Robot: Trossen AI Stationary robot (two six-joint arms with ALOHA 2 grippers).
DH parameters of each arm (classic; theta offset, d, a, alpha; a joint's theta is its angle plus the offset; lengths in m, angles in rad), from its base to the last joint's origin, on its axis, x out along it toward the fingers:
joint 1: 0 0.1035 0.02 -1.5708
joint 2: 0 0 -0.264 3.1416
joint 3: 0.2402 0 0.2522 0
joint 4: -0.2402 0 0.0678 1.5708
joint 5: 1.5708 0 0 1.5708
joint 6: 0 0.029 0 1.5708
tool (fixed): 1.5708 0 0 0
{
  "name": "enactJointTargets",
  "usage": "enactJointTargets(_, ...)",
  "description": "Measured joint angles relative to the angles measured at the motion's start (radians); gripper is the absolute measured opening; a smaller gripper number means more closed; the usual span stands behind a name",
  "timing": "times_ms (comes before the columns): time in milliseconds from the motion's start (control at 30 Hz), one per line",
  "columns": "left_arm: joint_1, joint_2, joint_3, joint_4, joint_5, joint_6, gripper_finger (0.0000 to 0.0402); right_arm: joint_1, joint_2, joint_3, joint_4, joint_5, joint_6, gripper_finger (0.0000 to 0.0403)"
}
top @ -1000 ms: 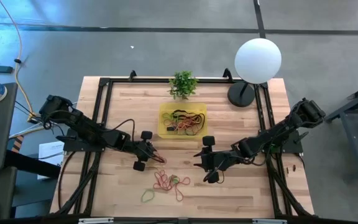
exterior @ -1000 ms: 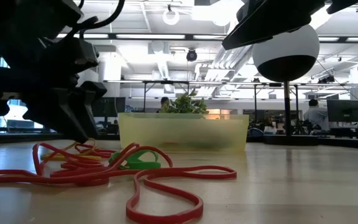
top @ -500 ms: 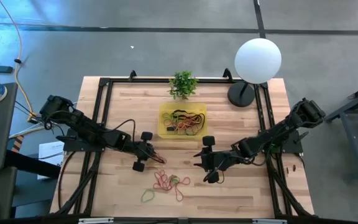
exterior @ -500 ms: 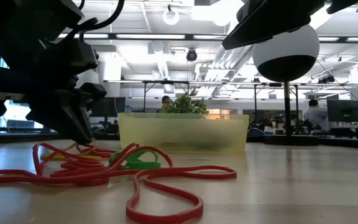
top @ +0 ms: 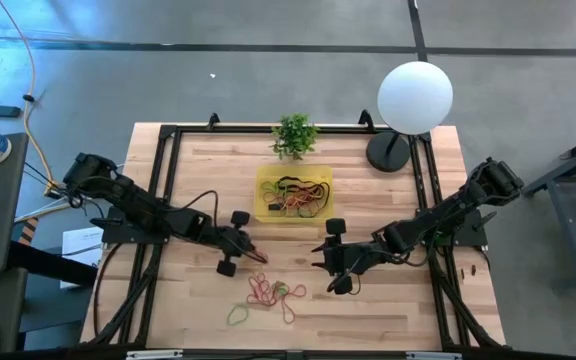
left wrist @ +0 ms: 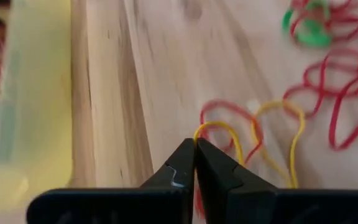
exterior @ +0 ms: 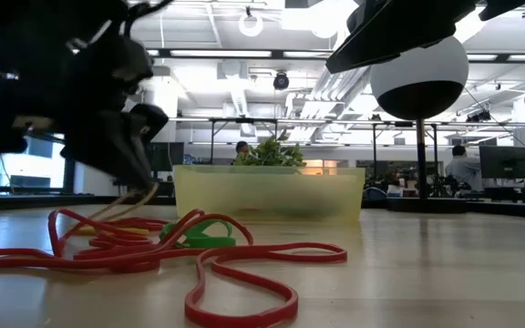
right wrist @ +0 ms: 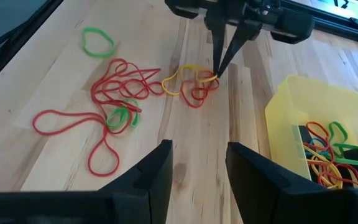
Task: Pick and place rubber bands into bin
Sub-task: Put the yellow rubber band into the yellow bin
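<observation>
Several loose rubber bands (top: 273, 293), red, green and yellow, lie tangled on the wooden table in front of the bin (top: 293, 193), a yellow tray with more bands inside. My left gripper (top: 257, 256) is at the far left end of the pile, shut on a yellow rubber band (right wrist: 182, 74). A red band (right wrist: 197, 94) lies tangled with it. My right gripper (right wrist: 197, 163) hovers open to the right of the pile, above the table, with nothing between its fingers. One green band (right wrist: 98, 40) lies apart near the front edge. My left gripper pinches one end loop of the yellow band (left wrist: 199, 129) at its fingertips (exterior: 144, 187). The fingers slant downward from the table's left. The held end is raised a little, and the band runs slack down to the table (exterior: 108, 211), where its other end lies. Whether the red band is caught too, I cannot tell.
A small potted plant (top: 294, 135) stands just behind the bin. A lamp with a white globe (top: 415, 97) stands at the far right corner. Black frame rails (top: 163, 190) run along the table's left and right sides. Bare wood lies between the pile and the bin.
My left gripper has shut on the yellow band and then risen slightly, drawing the band's held end up off the table while the rest stays lying in the pile. My right arm has kept still.
</observation>
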Motion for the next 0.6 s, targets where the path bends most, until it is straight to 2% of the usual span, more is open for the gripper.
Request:
enactJointTargets(367,0.001,0.0,0.211,-0.045,0.015,0.228,0.0001,0.0,0.0,0.0,-0.057,-0.001,0.059,0.0139)
enactJointTargets(433,0.001,0.0,0.275,-0.089,0.011,0.285,0.0001,0.0,0.0,0.0,-0.066,-0.009,0.072,0.0139)
enactJointTargets(600,0.01,0.0,0.442,-0.268,-0.078,0.412,0.0,0.013,0.0,0.0,-0.085,-0.022,0.102,0.0139)
